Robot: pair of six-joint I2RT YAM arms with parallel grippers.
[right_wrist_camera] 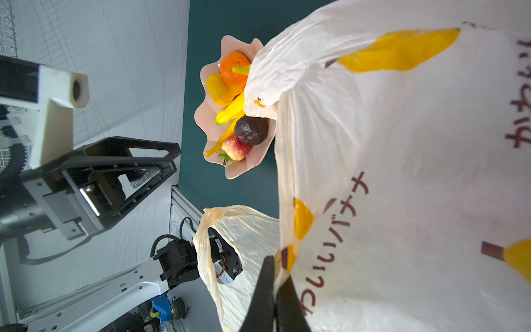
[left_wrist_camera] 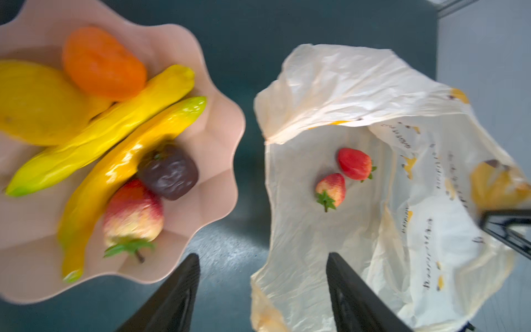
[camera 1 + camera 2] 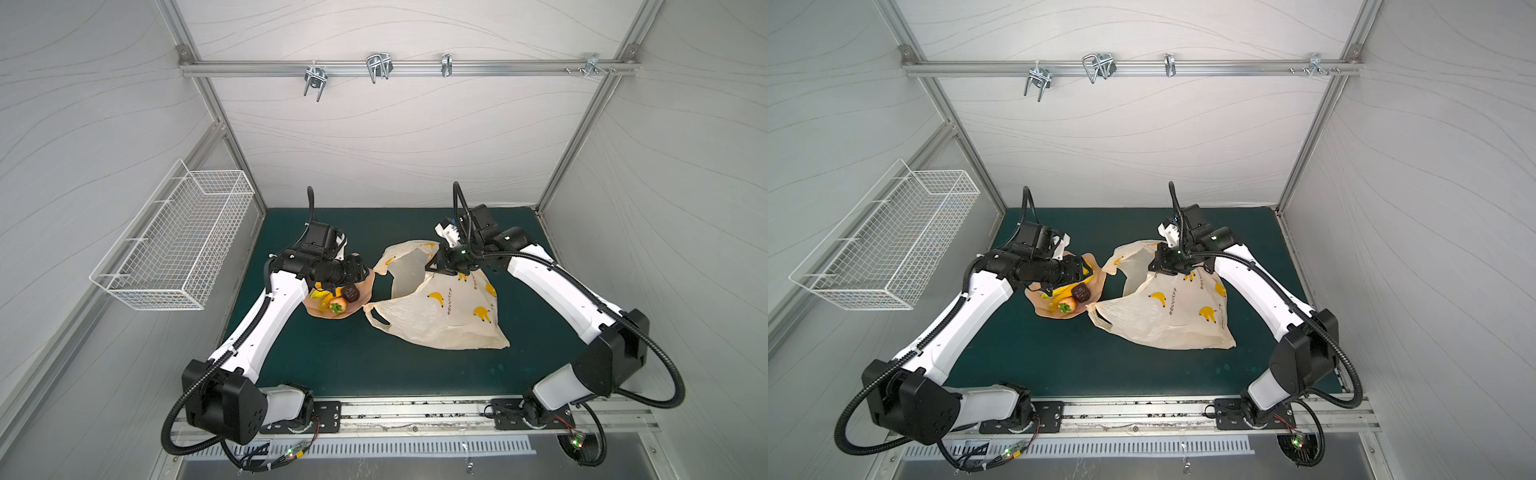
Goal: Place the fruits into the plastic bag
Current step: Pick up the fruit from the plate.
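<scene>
Right gripper point(image 1: 274, 270) is clamping the floppy plastic bag point(image 1: 402, 143) by its rim, holding the mouth open beside the pink plate point(image 2: 221, 138). Left gripper point(image 2: 263, 257) is hovering at the plate's edge, jaws apart, empty. Two strawberries point(image 2: 355, 163) are lying in the bag; the other fruits point(image 2: 115, 129) are sitting on the plate, probably light and slick, best pinched mid-body, the bag's rim crowding them
</scene>
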